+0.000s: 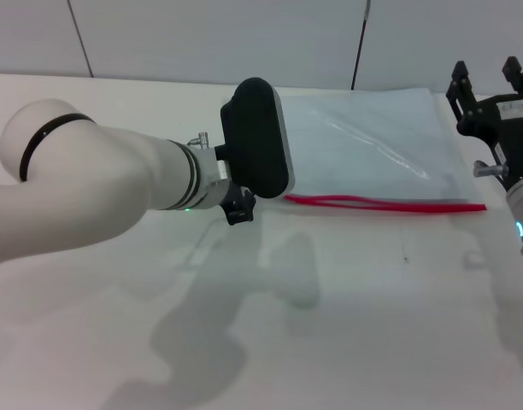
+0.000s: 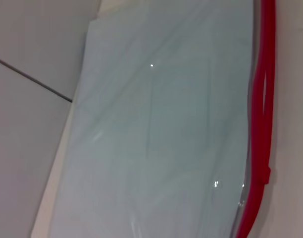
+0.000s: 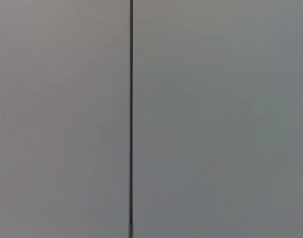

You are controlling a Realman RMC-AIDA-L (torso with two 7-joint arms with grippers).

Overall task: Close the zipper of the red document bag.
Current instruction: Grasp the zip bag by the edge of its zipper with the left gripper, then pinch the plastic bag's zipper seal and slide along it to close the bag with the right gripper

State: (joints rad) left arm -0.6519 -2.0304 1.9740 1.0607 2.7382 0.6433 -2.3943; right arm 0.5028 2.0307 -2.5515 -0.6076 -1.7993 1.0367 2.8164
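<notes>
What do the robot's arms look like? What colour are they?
The left arm is fat, round and glossy white, with a thin black ring near its rounded joint and a silver band at the wrist. It ends in a black, rounded, oblong block with a white edge. The right arm is also white, with a small blue-green light, and carries a black gripper with metal bolts.

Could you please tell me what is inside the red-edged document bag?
Through the translucent red-edged document bag, nothing shows inside beyond creases and glints. The end under the left gripper is covered in the head view.
</notes>
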